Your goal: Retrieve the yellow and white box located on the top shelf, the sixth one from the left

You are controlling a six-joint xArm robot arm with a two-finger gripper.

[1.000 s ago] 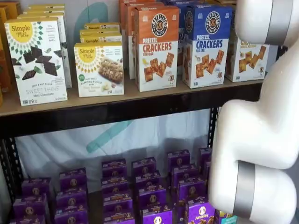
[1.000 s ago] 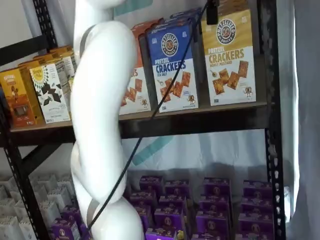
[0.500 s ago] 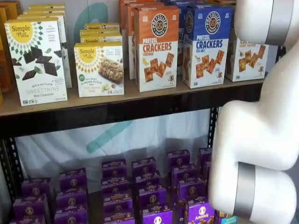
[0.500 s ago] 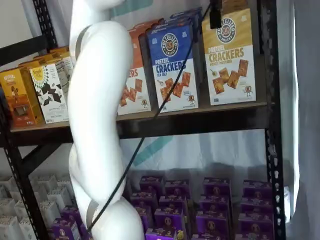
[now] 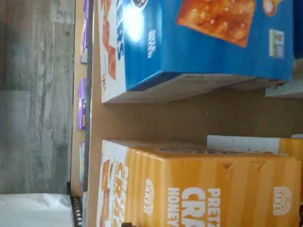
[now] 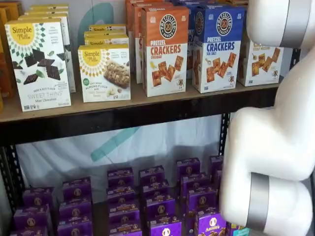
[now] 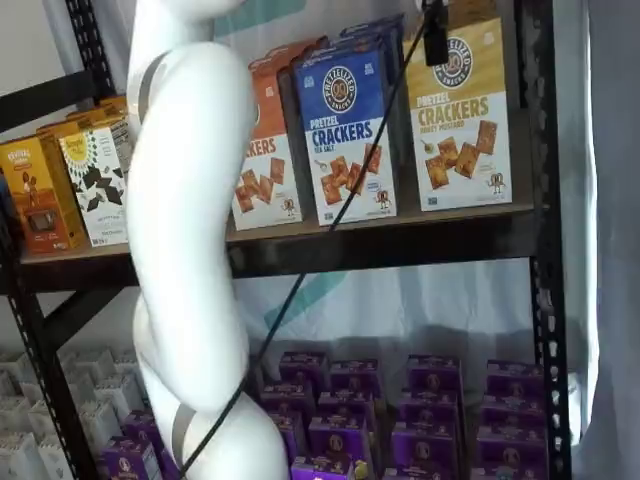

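The yellow and white box [image 7: 462,120] stands at the right end of the top shelf [image 7: 400,245], beside a blue cracker box [image 7: 350,130]. In a shelf view the box [image 6: 261,61] is half hidden behind my white arm [image 6: 275,147], on the shelf's [image 6: 123,115] right end. The wrist view shows its yellow top [image 5: 203,189] close up, with the blue box [image 5: 199,42] beside it. My gripper [image 7: 435,35] shows only as a black finger hanging from the view's top edge, with a cable, just in front of the yellow box's upper left. I cannot tell if it is open.
An orange cracker box [image 6: 165,51] and white Simple Mills boxes [image 6: 38,64] stand further left on the shelf. Purple boxes [image 6: 147,201] fill the shelf below. A black upright [image 7: 545,240] stands right of the yellow box. My arm [image 7: 190,220] blocks the shelf's middle.
The black finger has crept right, closer to the yellow box's front. The white arm has shifted a little, left in one shelf view and right in the other, uncovering slightly more of the yellow box.
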